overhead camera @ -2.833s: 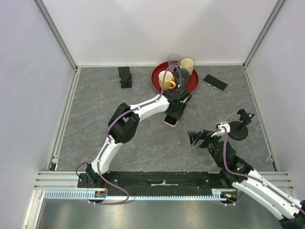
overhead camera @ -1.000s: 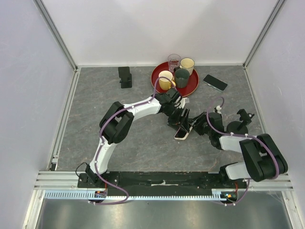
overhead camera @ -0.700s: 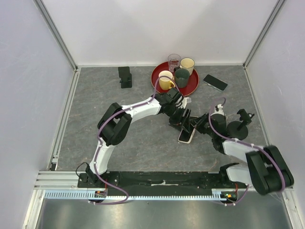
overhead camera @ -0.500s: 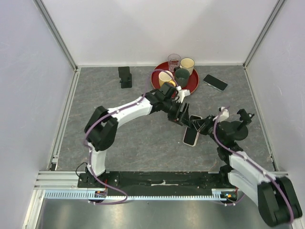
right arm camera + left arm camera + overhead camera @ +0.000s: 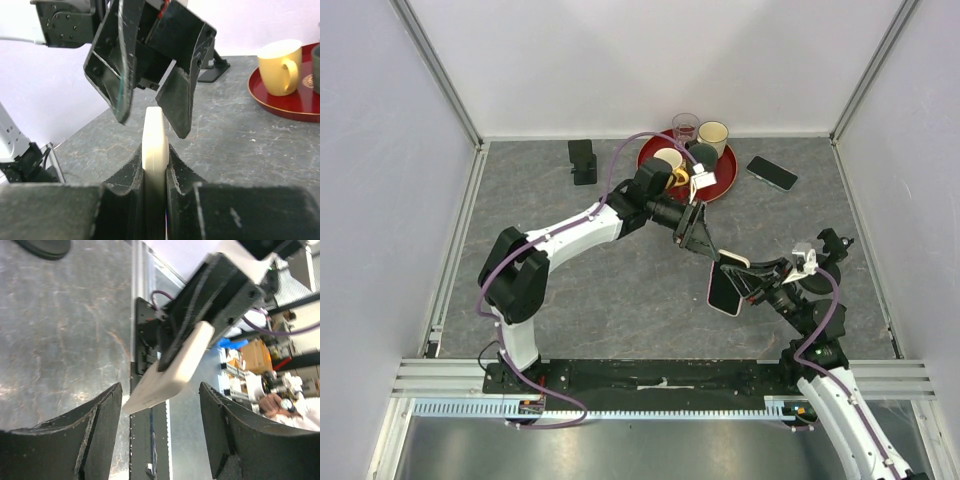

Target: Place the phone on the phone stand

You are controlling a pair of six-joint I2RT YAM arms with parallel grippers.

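Mottled grey tabletop [image 5: 610, 300], slim cream phone [image 5: 725, 288]

phone [image 5: 723, 290] handed over, right tool [image 5: 748, 281] gripping

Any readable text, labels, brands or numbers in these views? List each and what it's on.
No text is legible in any view.
Pale emblem on the dark mug, right wrist view: cut off at the frame edge and blurred.
White tag, top view: too small to read.
Cream phone: no markings show.
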